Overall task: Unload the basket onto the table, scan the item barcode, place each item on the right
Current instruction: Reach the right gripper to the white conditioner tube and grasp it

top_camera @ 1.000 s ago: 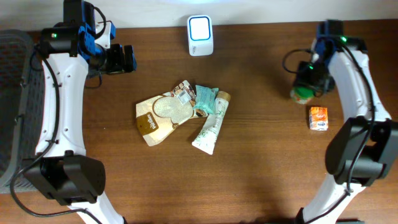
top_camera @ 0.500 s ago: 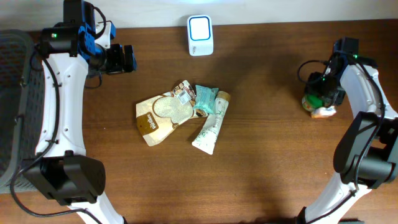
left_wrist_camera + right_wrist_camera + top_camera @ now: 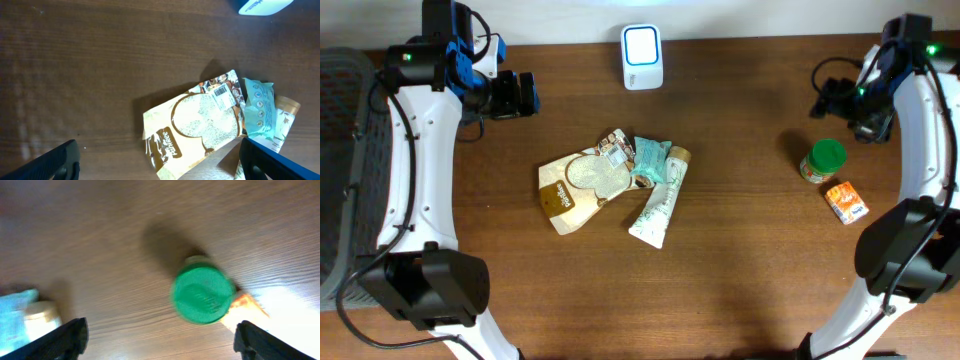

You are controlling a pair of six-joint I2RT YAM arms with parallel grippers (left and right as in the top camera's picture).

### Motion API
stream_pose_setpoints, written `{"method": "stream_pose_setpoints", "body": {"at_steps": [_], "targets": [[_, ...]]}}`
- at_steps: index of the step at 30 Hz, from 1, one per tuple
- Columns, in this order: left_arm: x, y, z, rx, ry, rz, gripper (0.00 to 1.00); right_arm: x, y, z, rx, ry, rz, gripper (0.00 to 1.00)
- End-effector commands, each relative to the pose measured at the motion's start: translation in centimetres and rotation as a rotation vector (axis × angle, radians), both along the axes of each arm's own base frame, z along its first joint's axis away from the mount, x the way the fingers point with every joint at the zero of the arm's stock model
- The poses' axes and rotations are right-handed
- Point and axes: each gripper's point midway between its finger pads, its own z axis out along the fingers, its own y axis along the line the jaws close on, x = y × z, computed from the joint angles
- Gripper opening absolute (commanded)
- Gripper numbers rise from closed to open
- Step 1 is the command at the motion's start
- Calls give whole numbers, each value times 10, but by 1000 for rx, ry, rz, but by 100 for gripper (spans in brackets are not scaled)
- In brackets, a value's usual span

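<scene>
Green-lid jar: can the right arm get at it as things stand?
Likely yes: right gripper open, jar upright in its wrist view with nothing between; only an orange box beside it.

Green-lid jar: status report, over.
Left pincer open, empty. Right pincer open, off the green-lid jar. Jar upright on table, orange carton beside it. Nothing between jar and scanner.

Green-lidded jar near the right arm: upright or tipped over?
Upright. The green-lidded jar shows its round lid face-on from above, standing beside the small orange carton.
</scene>
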Motion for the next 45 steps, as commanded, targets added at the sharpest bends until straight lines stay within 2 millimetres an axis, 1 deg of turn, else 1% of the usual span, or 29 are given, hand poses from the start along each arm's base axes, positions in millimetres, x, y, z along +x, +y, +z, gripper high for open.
{"method": "stream_pose_setpoints", "body": {"at_steps": [1, 4, 6, 8, 10, 12, 17, 20, 22, 24, 25, 28, 30, 31, 35, 38, 39, 42, 43, 45], "targets": [[0, 0, 0, -2, -1, -18, 99, -1, 66, 15, 152, -14, 139, 98], [0, 0, 0, -2, -1, -18, 99, -12, 115, 1, 198, 43, 250, 99], [0, 0, 0, -2, -1, -18, 99, -21, 141, -10, 202, 82, 312, 99], [0, 0, 0, -2, -1, -19, 99, -35, 172, -25, 204, 134, 386, 96], [0, 0, 0, -2, -1, -18, 99, -48, 199, -40, 212, 170, 450, 83], [0, 0, 0, -2, -1, -18, 99, -64, 231, -58, 229, 201, 522, 76], [0, 0, 0, -2, -1, -18, 99, -100, 283, -99, 221, 273, 553, 73], [0, 0, 0, -2, -1, -18, 99, -106, 303, -113, 223, 271, 508, 73], [0, 0, 0, -2, -1, -18, 99, -106, 313, -122, 204, 256, 451, 73], [0, 0, 0, -2, -1, -18, 99, -103, 317, -131, 178, 235, 391, 70], [0, 0, 0, -2, -1, -18, 99, -103, 318, -136, 169, 227, 373, 67], [0, 0, 0, -2, -1, -18, 99, -104, 314, -148, 145, 219, 350, 63], [0, 0, 0, -2, -1, -18, 99, -110, 309, -157, 130, 237, 329, 63], [0, 0, 0, -2, -1, -18, 99, -112, 307, -160, 129, 242, 321, 63], [0, 0, 0, -2, -1, -18, 99, -109, 299, -161, 129, 248, 300, 63], [0, 0, 0, -2, -1, -18, 99, -106, 283, -161, 121, 263, 295, 62], [0, 0, 0, -2, -1, -18, 99, -103, 265, -161, 112, 278, 296, 61], [0, 0, 0, -2, -1, -18, 99, -98, 242, -162, 105, 286, 298, 58], [0, 0, 0, -2, -1, -18, 99, -94, 231, -162, 104, 280, 310, 57], [0, 0, 0, -2, -1, -18, 99, -88, 216, -162, 101, 263, 343, 57]]}}
